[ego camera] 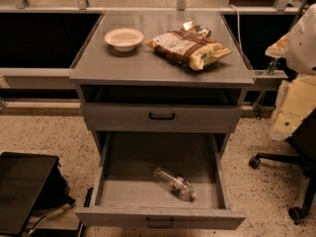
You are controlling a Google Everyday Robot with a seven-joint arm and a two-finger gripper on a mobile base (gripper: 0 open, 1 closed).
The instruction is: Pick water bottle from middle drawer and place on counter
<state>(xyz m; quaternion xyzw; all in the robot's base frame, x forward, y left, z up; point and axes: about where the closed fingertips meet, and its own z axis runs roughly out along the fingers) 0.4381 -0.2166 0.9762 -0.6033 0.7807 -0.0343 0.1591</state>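
Lying on its side on the floor of the middle drawer, the water bottle sits slantwise, a little right of centre and nearer the front wall than the back. It is alone in there and touches none of the walls. The drawer is pulled fully out, with its black handle facing forward. The shallower drawer above it is shut.

On the counter a white bowl stands towards the back left. A yellow-brown chip bag lies just beside it on the right, and the two do not touch.

The gripper shows as a pale shape at the right edge, level with the counter and just outside its right rim, well apart from the bottle. Whether it is open or closed I cannot tell, and it holds nothing that can be seen.

Below it stands a black office chair on the speckled floor, and a black case sits at the lower left.
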